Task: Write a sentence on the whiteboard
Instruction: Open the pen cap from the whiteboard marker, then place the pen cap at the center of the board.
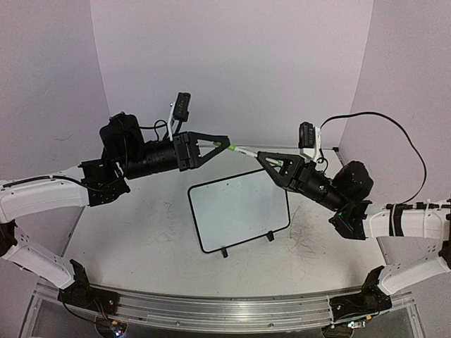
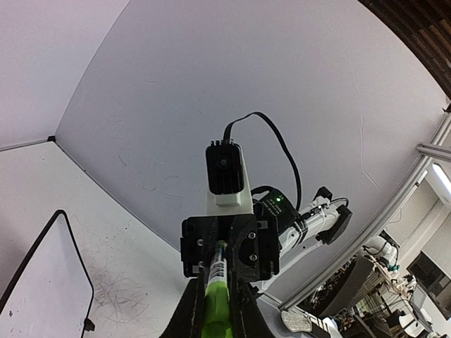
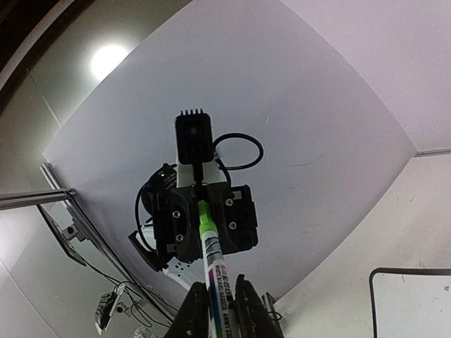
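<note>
- In the top view you are seeing the left gripper and the right gripper meeting tip to tip in the air. Both are black and wedge-shaped, and a thin marker is bridging between them.
- The left gripper is clamping the bright green end and the right gripper is clamping the white barrel, so both pairs of jaws are closed on the marker.
- The whiteboard is resting on the table under the marker, a little nearer to the bases and well apart from both grippers.
- Its face is showing smooth plain white. Its thin black frame has rounded corners, two small black feet are standing at its near edge, and it is turned a bit askew.
- The table is looking scuffed, with grey scribbles right of the board and open room left of it. Lilac walls are closing in three sides, and a metal rail is running along the near edge.
- In the left wrist view your own fingers are pressing on the glossy green end, with the right gripper facing you. The board's rounded corner is lying low at the left, away from the fingers.
- In the right wrist view the fingers are pressing on the printed white barrel. The green end is entering the left gripper, and a board corner is showing at the lower right.
</note>
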You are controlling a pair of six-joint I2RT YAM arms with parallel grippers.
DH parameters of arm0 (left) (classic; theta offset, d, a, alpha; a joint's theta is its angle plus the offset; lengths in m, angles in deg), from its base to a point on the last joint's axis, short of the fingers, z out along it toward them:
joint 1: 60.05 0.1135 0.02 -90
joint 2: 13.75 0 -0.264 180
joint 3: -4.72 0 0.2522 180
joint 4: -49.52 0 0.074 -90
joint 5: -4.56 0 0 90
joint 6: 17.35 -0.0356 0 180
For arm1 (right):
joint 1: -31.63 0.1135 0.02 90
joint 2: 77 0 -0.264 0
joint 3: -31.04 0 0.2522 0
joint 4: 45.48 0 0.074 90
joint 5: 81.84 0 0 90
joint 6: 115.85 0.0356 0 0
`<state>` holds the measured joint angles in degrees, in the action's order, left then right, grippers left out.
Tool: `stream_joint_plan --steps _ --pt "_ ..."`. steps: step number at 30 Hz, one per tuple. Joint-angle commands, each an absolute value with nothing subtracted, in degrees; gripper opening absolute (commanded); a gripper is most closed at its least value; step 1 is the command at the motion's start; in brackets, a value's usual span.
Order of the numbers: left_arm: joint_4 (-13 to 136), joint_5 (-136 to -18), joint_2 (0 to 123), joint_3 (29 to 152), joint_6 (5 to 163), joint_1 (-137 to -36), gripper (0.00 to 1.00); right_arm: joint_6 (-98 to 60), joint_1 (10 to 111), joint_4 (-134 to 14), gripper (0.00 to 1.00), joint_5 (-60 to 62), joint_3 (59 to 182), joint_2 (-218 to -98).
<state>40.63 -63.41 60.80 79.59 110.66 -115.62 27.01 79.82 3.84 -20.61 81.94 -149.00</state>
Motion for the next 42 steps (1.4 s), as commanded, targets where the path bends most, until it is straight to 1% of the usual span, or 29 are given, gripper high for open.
stream_joint_plan --steps 1,4,7,9,12,15,17,20,24,26,30,33,37,42 --pt "37.92 -66.28 57.06 78.28 110.1 -115.41 0.0 27.62 80.0 8.22 0.0 -16.48 79.5 -146.45" --pt "38.15 -69.73 53.66 75.9 109.52 -114.58 0.0 26.92 79.91 8.26 0.0 -14.69 77.44 -143.82" --pt "41.18 -74.15 48.55 73.26 109.77 -111.1 0.0 25.76 79.31 7.99 0.0 -14.02 75.36 -140.55" --pt "49.26 -78.59 45.88 73.6 109.52 -107.9 0.0 24.96 78.25 7.05 0.0 -13.7 73.57 -137.89" --pt "68.26 -94.06 44.78 79.06 105.66 -105.46 0.0 22.68 77.06 2.85 0.0 -13.13 72.12 -134.19" --pt "86.5 -106.28 48.71 84.98 103.74 -104.89 0.0 17.61 77.07 -8.11 0.0 -11.42 74.3 -130.65" --pt "94.15 -109.18 51.29 85.72 103.18 -104.13 0.0 14.44 77.07 -14.29 0.0 -9.65 75.84 -128.55" --pt "99.11 -108.48 55.39 84.17 102.36 -101.74 0.0 11.05 77.04 -19.69 0.0 -7.73 77.44 -126.28" --pt "97.93 -113.17 59.43 77.51 104.5 -100.47 0.0 8.41 77.06 -23.87 0.0 -6.69 79.19 -124.92" --pt "92.68 -112.99 61.19 72.43 104.99 -100.44 0.0 8.09 77.05 -24.28 0.0 -6.44 79.2 -124.41" --pt "80.76 -107.5 64.48 64.98 105.99 -100.53 0.0 8.48 77.03 -24.55 0.0 -6.12 78.32 -123.54" --pt "75.53 -110.11 66.62 61.36 107.56 -100.57 0.0 8.86 77.07 -24.54 0.0 -5.83 77.48 -122.96" --pt "68.72 -108.94 70.65 59.31 106.19 -100.57 0.01 9.12 77.06 -24.56 0.0 -5.5 76.65 -122.44" --pt "67.97 -108.03 76.79 60.97 107.13 -100.57 0.05 9.4 77.02 -24.54 0.0 -5.53 76.36 -122.53"
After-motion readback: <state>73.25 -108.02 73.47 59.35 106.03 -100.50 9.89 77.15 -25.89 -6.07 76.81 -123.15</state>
